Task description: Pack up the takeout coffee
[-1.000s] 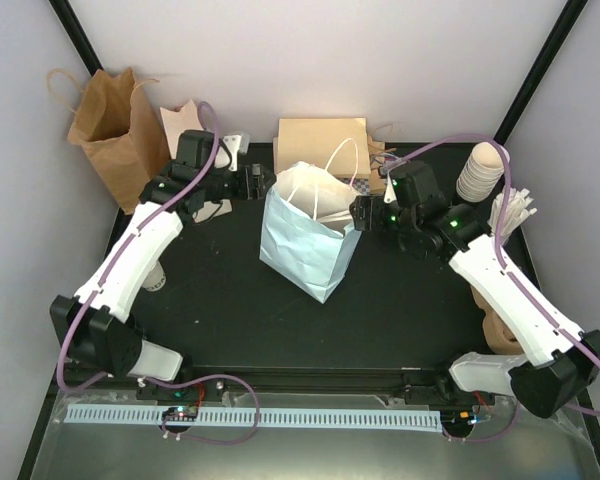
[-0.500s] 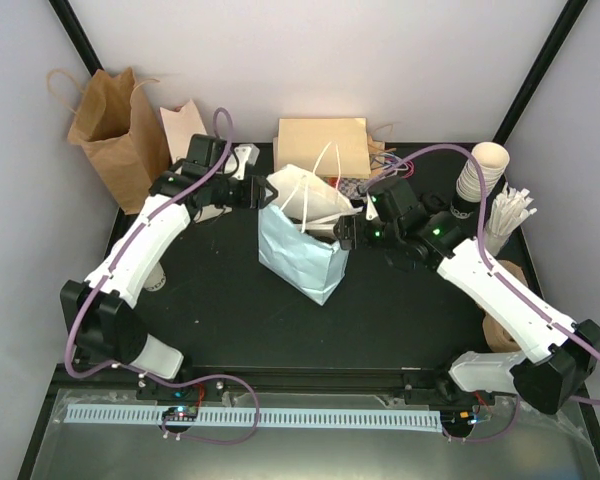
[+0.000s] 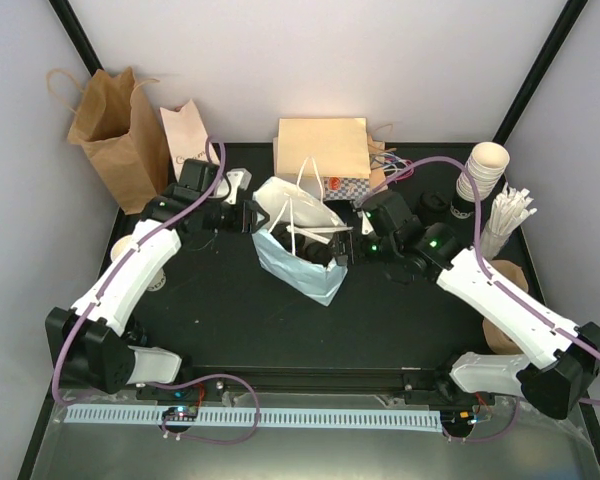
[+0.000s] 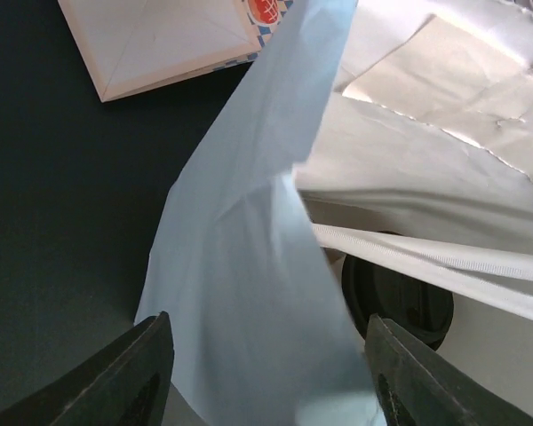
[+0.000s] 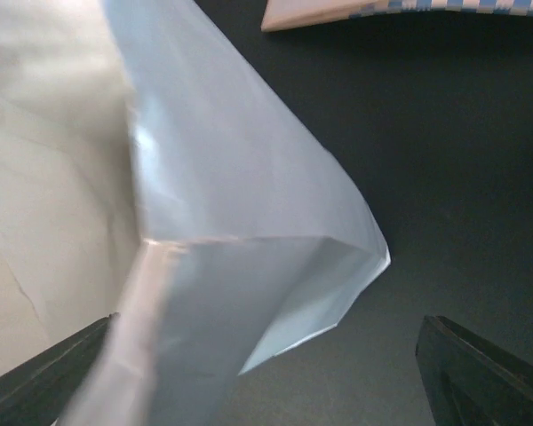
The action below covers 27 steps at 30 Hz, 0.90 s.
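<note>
The pale blue paper bag (image 3: 302,262) stands mid-table with its mouth open and its white handles standing up. The takeout coffee's black lid (image 4: 398,300) shows inside the bag, under white wrapped sticks; the cup's body is hidden. My left gripper (image 3: 248,214) is at the bag's left rim, jaws wide apart, with the blue wall (image 4: 249,293) between the fingers (image 4: 142,377). My right gripper (image 3: 348,243) is at the bag's right rim, also wide open, with a bag corner (image 5: 338,266) between its fingers (image 5: 484,377).
A brown paper bag (image 3: 110,130) and a small pale bag (image 3: 185,135) stand back left. A tan box (image 3: 322,146) and a checkered packet (image 3: 346,186) lie behind the blue bag. Stacked cups (image 3: 482,170), stirrers (image 3: 508,215) and black lids (image 3: 442,205) stand at right.
Both grippers have closed in on the blue bag's rim from either side. The bag's mouth now gapes wider and its handles still stand up.
</note>
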Motion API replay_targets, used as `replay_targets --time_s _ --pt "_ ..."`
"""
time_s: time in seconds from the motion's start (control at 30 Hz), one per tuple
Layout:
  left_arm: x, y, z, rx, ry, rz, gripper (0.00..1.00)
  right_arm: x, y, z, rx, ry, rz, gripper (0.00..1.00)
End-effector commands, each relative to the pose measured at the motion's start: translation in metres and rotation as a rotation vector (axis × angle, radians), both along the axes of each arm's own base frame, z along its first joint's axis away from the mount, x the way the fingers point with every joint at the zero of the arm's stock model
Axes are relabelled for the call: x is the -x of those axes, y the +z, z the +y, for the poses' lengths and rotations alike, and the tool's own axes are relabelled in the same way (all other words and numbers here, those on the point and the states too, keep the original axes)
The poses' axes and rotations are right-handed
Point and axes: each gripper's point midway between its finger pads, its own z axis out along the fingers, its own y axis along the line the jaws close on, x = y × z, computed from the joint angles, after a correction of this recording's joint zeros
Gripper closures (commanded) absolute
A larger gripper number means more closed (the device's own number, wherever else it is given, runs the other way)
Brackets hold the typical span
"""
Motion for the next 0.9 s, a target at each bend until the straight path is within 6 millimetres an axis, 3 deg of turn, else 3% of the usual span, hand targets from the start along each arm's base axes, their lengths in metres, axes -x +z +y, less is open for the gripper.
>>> replay_targets --time_s 0.0,0.17,0.3,0.43,0.57,0.7,0.87 --pt "-0.002 0.027 0.004 -0.015 0.004 -0.045 0.37 -0.007 0.044 -0.001 -0.03 -0.008 -0.1 0.07" --pt "-0.002 0.06 0.003 0.0 -0.005 -0.114 0.26 -0.011 0.07 0.0 -0.034 0.008 -0.143 0.0" --pt "0.0 0.074 0.005 0.01 0.0 -0.147 0.2 -0.012 0.083 -0.002 -0.034 0.009 -0.182 0.0" --pt "0.01 0.097 0.019 -0.001 0.052 -0.231 0.18 -0.015 0.098 -0.01 -0.028 -0.011 -0.242 0.0" --pt "0.018 0.112 0.044 -0.048 0.165 -0.3 0.18 -0.018 0.114 -0.02 -0.021 -0.04 -0.31 0.0" --pt "0.026 0.108 0.075 -0.113 0.284 -0.307 0.18 -0.022 0.126 -0.04 0.009 -0.109 -0.402 0.0" --pt "0.029 0.077 0.121 -0.181 0.479 -0.246 0.18 -0.038 0.121 -0.093 0.106 -0.328 -0.536 0.0"
